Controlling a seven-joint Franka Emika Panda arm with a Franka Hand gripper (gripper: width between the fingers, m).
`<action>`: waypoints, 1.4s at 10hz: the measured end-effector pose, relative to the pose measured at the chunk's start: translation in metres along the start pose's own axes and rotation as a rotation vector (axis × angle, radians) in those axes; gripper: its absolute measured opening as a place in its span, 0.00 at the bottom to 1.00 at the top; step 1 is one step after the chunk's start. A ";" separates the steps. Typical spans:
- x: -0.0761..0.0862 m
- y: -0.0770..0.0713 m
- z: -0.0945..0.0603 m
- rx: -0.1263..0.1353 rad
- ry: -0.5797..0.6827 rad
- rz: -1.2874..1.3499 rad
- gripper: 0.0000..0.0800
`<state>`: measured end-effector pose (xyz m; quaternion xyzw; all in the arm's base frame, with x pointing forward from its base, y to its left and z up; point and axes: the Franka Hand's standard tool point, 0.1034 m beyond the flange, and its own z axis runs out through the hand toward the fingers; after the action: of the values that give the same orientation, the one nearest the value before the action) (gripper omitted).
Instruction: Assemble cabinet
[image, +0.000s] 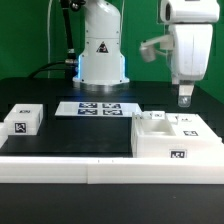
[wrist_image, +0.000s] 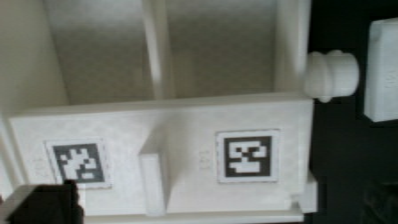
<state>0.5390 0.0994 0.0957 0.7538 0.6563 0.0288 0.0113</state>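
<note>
My pincer hangs just above the cabinet, over its back part. The cabinet lies on the black surface, at the exterior view's right. My fingers are apart.

The big white cabinet fills most of the picture. It has two deep hollow spaces side by side, with a thin white wall between them. Next to the hollow spaces is a flat white face with two square black-and-white tags on it. The tags sit side by side, a little apart, and a small white ridge stands between them. A round white knob sticks out from one side of the cabinet. Just past the knob is another white piece, cut off by the edge of the picture. The table beside the cabinet is black. One dark, blurry gripper finger shows in a corner.
</note>
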 end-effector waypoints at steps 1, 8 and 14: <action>-0.003 -0.011 -0.001 0.008 -0.007 0.000 1.00; -0.011 -0.033 0.006 0.027 -0.014 0.044 1.00; -0.024 -0.093 0.020 0.037 -0.010 -0.006 1.00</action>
<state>0.4454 0.0893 0.0698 0.7520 0.6590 0.0130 0.0008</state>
